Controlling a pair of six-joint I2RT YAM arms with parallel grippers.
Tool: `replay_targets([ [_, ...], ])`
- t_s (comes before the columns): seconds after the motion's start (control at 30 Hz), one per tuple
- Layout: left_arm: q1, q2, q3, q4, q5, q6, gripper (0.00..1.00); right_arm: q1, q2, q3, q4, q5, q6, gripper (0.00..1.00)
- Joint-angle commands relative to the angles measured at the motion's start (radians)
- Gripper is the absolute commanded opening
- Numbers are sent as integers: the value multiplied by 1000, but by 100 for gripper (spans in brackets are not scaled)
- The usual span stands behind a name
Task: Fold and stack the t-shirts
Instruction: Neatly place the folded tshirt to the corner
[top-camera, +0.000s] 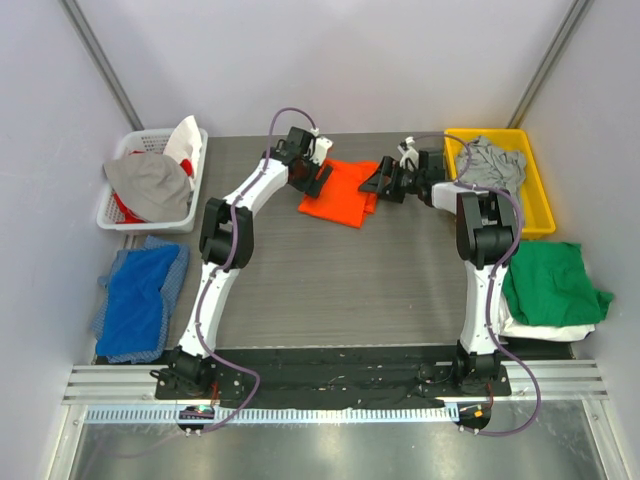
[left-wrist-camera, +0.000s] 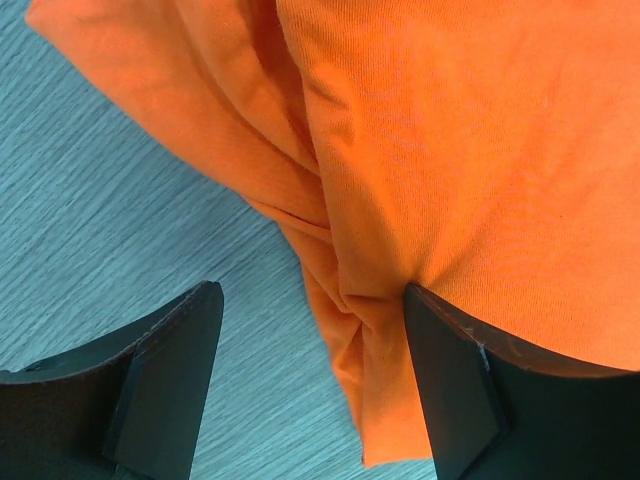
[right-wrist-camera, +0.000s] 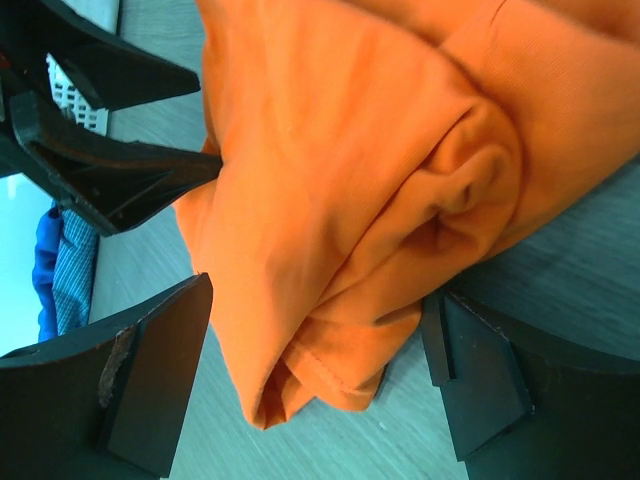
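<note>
Orange t-shirt (top-camera: 338, 195) lies between white basket (top-camera: 145, 223) and yellow bin (top-camera: 536, 212).

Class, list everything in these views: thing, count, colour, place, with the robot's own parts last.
table: 1, grey, centre
t-shirt: 1, orange, far middle of table
basket: 1, white, far left, grey cloth heaped inside
cloth pile: 1, blue, near left
bin: 1, yellow, far right, grey shirt inside
shirt stack: 2, green over white, near right
left gripper: 1, black, open, astride t-shirt's left edge
right gripper: 1, black, open, astride its right edge
</note>
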Motion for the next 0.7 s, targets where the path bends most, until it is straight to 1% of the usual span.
replay_targets([
  [0.0, -2, -48, -13, 8, 1, 14, 77, 26, -26, -57, -44, -14, 4, 93],
  [0.1, -4, -52, -19, 9, 12, 5, 78, 43, -23, -63, -35, -10, -2, 92],
  [0.33, -11, -65, -36, 9, 12, 14, 78, 61, 18, -11, -15, -20, 21, 91],
  [0.53, -14, -68, -52, 7, 15, 18, 77, 64, 41, 21, -7, -37, 24, 87],
  [0.57, -16, -68, -55, 7, 13, 20, 78, 64, 44, 23, -7, -39, 24, 85],
  [0.67, -19, -80, -72, 8, 9, 26, 77, 63, 43, 37, -31, -34, -7, 69],
])
